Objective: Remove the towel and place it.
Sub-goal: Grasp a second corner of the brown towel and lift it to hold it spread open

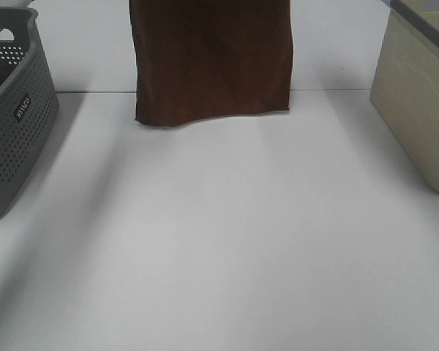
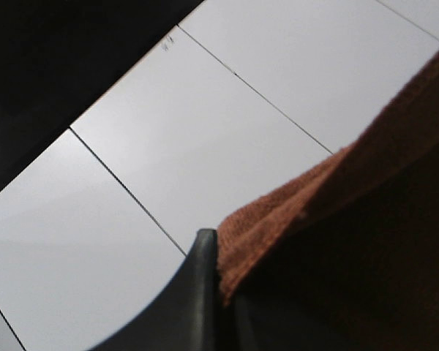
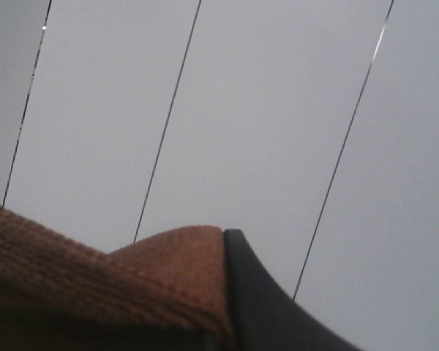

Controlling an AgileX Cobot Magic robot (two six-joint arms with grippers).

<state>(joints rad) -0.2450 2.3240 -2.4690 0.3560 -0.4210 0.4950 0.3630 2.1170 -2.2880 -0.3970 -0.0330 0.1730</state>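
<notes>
The towel (image 1: 212, 58) is a dark reddish-brown cloth hanging down from above the exterior high view at the back centre, its wavy lower edge just above the white table. Both grippers are out of sight above that view. In the left wrist view, my left gripper (image 2: 218, 252) is shut on a top edge of the towel (image 2: 336, 212), with one dark finger (image 2: 201, 300) showing beside the cloth. In the right wrist view, my right gripper (image 3: 225, 245) is shut on another part of the towel (image 3: 161, 274), with a dark finger (image 3: 260, 300) pressed against it.
A grey perforated basket (image 1: 14, 124) stands at the left edge of the table. A beige bin (image 1: 417, 110) stands at the right edge. White table surface (image 1: 219, 241) lies in front of the hanging cloth.
</notes>
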